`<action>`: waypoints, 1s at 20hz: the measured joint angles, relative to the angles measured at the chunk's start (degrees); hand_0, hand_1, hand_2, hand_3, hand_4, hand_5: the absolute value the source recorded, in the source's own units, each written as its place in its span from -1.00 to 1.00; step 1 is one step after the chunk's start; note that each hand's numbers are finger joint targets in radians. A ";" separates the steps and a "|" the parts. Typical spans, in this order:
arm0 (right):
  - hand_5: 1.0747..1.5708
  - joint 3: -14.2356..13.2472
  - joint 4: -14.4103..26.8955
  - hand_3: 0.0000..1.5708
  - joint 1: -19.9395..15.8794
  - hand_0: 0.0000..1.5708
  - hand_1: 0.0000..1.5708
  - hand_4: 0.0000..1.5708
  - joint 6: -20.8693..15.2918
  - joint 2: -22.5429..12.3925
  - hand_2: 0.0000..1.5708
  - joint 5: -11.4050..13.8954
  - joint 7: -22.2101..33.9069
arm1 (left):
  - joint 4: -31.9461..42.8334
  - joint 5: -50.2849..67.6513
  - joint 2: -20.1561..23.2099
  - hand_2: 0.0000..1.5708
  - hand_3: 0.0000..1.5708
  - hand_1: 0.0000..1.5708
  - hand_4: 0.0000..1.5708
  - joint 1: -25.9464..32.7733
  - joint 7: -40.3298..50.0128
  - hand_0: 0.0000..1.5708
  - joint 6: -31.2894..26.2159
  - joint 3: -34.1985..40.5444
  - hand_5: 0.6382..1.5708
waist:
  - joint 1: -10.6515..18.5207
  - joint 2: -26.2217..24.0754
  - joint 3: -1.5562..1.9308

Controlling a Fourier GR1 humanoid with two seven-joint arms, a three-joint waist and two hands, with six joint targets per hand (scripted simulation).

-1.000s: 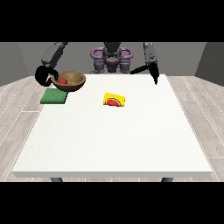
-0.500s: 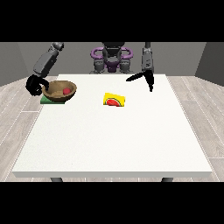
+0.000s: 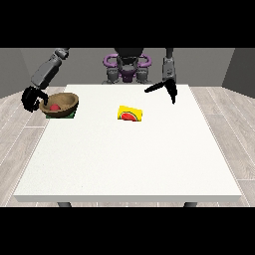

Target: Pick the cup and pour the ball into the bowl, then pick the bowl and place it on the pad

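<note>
Brown bowl is held tilted just over the green pad at the table's far corner on the view's left, red ball inside it. Only a strip of pad shows under the bowl's near side. Yellow cup with a red and green mark lies on its side near the table's middle, well apart from the bowl.

Hand at the view's left: fingers curled, right beside the bowl's outer rim. They still grip the rim.

Hand at the view's right: hovers above the far side of the table, fingers and thumb spread straight, holding nothing.

Judgement: pour done, bowl is still in the grip of the hand at the view's left; the step in hand is setting it down on the pad. To do it well, rest the bowl on the pad before the fingers uncurl, then draw the hand outward and up, away from the rim, so the bowl is not tipped or dragged off the pad.

Edges and room: bowl and pad lie close to the table's left edge, little margin on that side; a sideways nudge towards that edge is the risk. Open floor beyond that edge gives the arm free room to withdraw. The near half of the table carries nothing that obstructs either arm.
</note>
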 measured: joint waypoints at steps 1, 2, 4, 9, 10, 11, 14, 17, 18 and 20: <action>1.00 0.19 0.47 -0.73 -0.05 1.00 1.00 0.28 0.24 -0.25 1.00 0.31 -0.23 | -1.10 -0.20 -0.18 -1.00 -1.00 -1.00 -1.00 0.64 0.55 -1.00 0.08 -0.35 0.98 | -0.21 -0.15 -0.03; 0.99 -0.01 0.98 -1.00 -0.49 1.00 1.00 0.16 0.47 -0.21 1.00 0.10 -0.25 | -1.92 -0.34 -0.07 -1.00 -1.00 -1.00 -1.00 0.85 1.15 -1.00 0.04 -0.44 0.99 | -0.47 -0.14 -0.02; 0.99 -0.65 2.10 -1.00 -1.50 1.00 1.00 -0.01 1.11 -0.55 1.00 -0.71 1.18 | -2.92 -0.61 -0.52 -1.00 -1.00 -1.00 -1.00 1.52 2.59 -1.00 0.15 -0.93 0.99 | -0.93 -1.07 -0.02; 1.00 -1.51 3.94 0.04 -2.70 1.00 1.00 -0.06 1.94 -1.89 1.00 -1.83 4.13 | -4.99 -0.12 -1.06 -1.00 -1.00 -1.00 -1.00 3.78 3.29 -1.00 -0.42 -1.58 0.99 | -0.93 -2.43 -0.05; 1.00 -1.37 4.19 0.37 -2.88 1.00 1.00 -0.06 1.80 -1.85 1.00 -1.77 4.81 | -5.12 -0.09 -1.02 -1.00 -1.00 -1.00 -1.00 3.67 3.51 -1.00 -0.51 -1.54 0.99 | -0.91 -2.67 -0.08; 1.00 -1.09 4.16 0.32 -2.83 1.00 1.00 -0.07 2.09 -1.85 1.00 -1.58 4.94 | -5.09 0.00 -0.87 -1.00 -1.00 -1.00 -1.00 3.68 3.50 -1.00 -0.52 -1.27 0.99 | -1.07 -2.58 -0.08; 0.99 0.18 4.10 0.17 -2.02 1.00 1.00 -0.11 0.79 -0.24 1.00 -0.30 3.76 | -6.06 0.66 -0.63 -1.00 -1.00 -1.00 -1.00 3.70 5.09 -1.00 -1.52 -1.21 0.99 | -0.77 -3.14 -0.09; 0.95 1.45 3.78 0.54 -1.64 1.00 1.00 -0.14 0.51 0.11 1.00 1.08 2.60 | -7.11 0.79 -0.52 -1.00 -1.00 -1.00 -1.00 3.91 5.13 -1.00 -1.62 -1.11 0.99 | -0.69 -2.47 -0.07; 0.92 2.12 3.64 0.68 -1.13 1.00 1.00 -0.17 0.49 0.00 1.00 1.81 2.35 | -7.13 0.78 -0.64 -1.00 -1.00 -1.00 -1.00 4.40 4.94 -1.00 -1.63 -1.26 0.99 | -0.81 -2.73 -0.10; 0.93 2.40 4.45 0.46 -0.86 1.00 1.00 -1.00 -0.34 -0.86 0.89 2.39 3.37 | -8.14 0.76 -0.50 -1.00 -1.00 -1.00 -1.00 4.96 5.25 -1.00 -2.02 -1.56 0.99 | -0.54 -2.67 -0.08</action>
